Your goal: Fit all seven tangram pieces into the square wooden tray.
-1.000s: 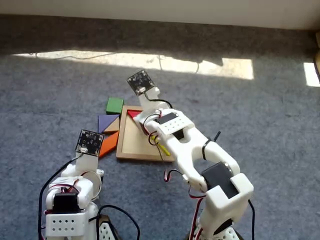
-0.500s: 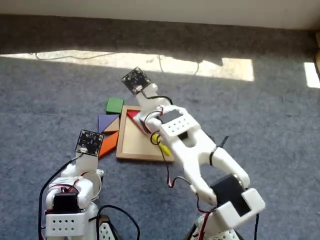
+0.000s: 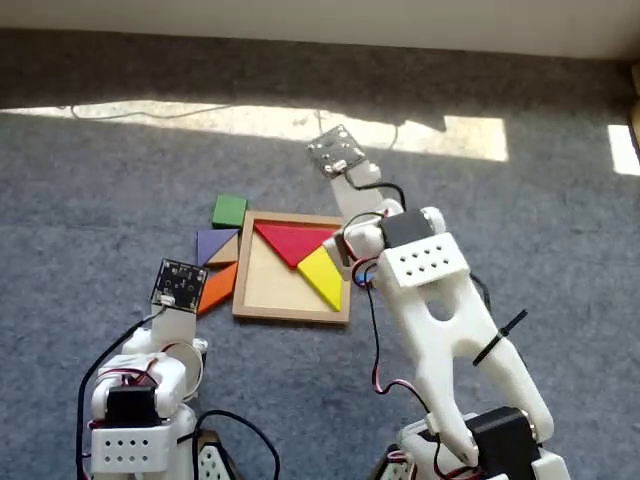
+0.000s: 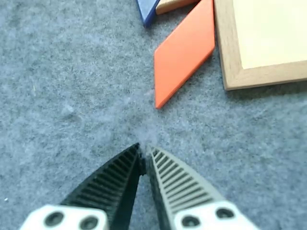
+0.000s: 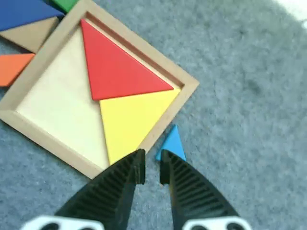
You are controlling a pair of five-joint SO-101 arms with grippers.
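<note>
Grey carpet lies under your tray. Blue triangle sits just past the slightly parted, empty tips of your right gripper. Your left gripper is closed on nothing.

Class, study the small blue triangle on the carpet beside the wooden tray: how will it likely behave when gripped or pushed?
The blue triangle looks flat and rigid, so it should stay stiff and won't roll. Small and thin, it is probably light. Lying flush on the fuzzy carpet, it may resist sliding and be awkward to pinch.
</note>
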